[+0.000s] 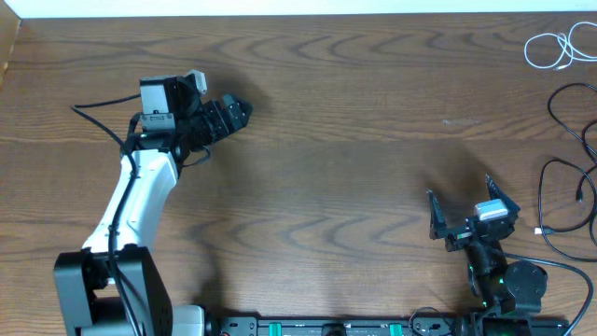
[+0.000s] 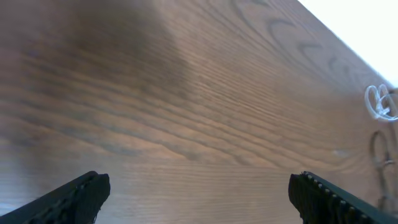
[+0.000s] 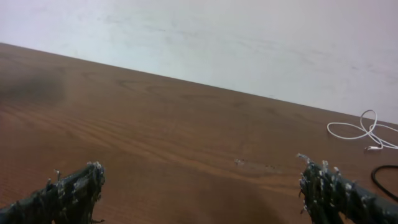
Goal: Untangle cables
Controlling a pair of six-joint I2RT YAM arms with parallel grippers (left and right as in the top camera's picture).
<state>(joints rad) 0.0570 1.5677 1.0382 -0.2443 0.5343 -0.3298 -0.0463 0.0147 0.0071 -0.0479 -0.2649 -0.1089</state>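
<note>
The jaws of the left gripper are seen spread wide in its wrist view. Nothing is held between them, and only bare wood is seen in the gap. The jaws of the right gripper are spread wide as well, and nothing is gripped there either. No cord is touched by either gripper.

Below them, the table is made of brown wood with a clear, wavy grain. Soft shadows are cast on it near the arms. Behind its far edge a pale, plain wall is seen.

The white cable is laid in a small, loose bundle of loops at the far right corner of the table, close to that wall. The black cables are spread in wider, open loops just on the near side of the white cable, along the right edge. A strip of bare wood is seen between them and the white cable. Part of them is cut off by the frame. It cannot be told whether the black cords are crossed over each other.

The right gripper is placed well apart from the white cable, on its near side and somewhat toward the middle of the table. The left gripper is placed much farther from the white cable, across about half the width of the table.
</note>
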